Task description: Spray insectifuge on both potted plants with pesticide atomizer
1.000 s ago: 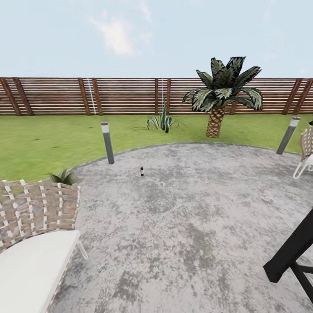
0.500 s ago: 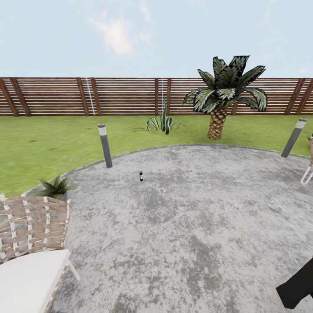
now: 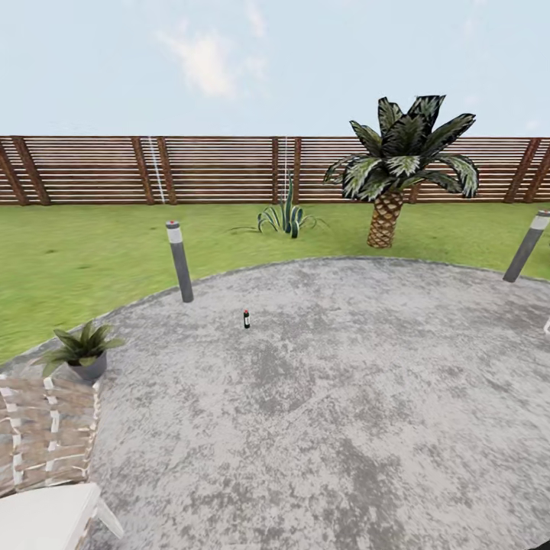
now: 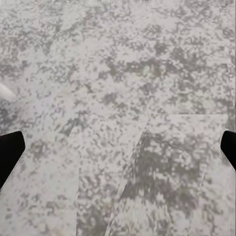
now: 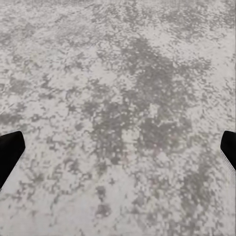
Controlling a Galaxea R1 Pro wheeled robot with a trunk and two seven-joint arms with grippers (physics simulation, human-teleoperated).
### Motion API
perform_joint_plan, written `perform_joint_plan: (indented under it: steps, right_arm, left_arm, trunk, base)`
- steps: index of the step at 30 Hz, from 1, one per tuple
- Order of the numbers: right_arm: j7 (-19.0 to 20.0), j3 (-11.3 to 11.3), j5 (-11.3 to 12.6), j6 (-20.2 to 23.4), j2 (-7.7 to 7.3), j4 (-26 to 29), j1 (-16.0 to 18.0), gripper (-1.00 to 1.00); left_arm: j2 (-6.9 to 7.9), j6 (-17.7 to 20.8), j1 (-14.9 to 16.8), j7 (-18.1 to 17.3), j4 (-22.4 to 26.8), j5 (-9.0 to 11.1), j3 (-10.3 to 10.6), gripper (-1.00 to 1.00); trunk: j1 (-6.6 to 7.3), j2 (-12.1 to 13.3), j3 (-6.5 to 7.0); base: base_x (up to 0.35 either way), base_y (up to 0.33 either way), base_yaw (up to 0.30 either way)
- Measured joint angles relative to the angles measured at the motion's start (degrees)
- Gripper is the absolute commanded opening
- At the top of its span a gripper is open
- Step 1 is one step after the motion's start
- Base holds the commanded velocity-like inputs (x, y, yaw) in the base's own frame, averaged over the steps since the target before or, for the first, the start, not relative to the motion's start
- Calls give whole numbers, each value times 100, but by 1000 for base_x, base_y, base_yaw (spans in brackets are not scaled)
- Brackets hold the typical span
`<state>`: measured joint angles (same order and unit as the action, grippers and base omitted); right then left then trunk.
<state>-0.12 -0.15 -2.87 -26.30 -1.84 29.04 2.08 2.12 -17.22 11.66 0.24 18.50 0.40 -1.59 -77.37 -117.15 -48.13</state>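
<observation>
At the far left, a woven chair (image 3: 42, 435) with a white seat sits on the grey paving (image 3: 328, 412), and just beyond it stands 1 potted plant (image 3: 80, 351) at the paving's edge, beside the lawn (image 3: 69, 260). Further right a short light post (image 3: 179, 260) stands at the grass line, and near it, out on the open paving, is the sprayer bottle (image 3: 246, 318), small, dark, red-capped and upright, well apart from everything else. Behind it a spiky plant (image 3: 286, 218) grows on the grass by the wooden fence (image 3: 214, 169), its pot not discernible, so I cannot tell if it is the 2nd plant. Right of that rises a palm (image 3: 397, 168), then another post (image 3: 527, 244).

This looks like the approach step: nothing is picked up yet. The left tool (image 4: 118, 147) and the right tool (image 5: 118, 147) each hang spread wide over bare paving, grasping nothing.

Next, the base likely needs to drive ahead toward the bottle, then 1 arm must reach low to the ground and close around its narrow body without tipping it.
</observation>
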Motion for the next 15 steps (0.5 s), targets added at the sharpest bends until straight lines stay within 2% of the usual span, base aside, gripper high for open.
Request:
perform_joint_plan:
  steps: [15]
  right_arm:
    - [4, 0, 0, 0, 0, 0, 0, 100]
  left_arm:
    - [0, 0, 0, 0, 0, 0, 0, 100]
  trunk:
    - [0, 0, 0]
  base:
    - [334, 0, 0]
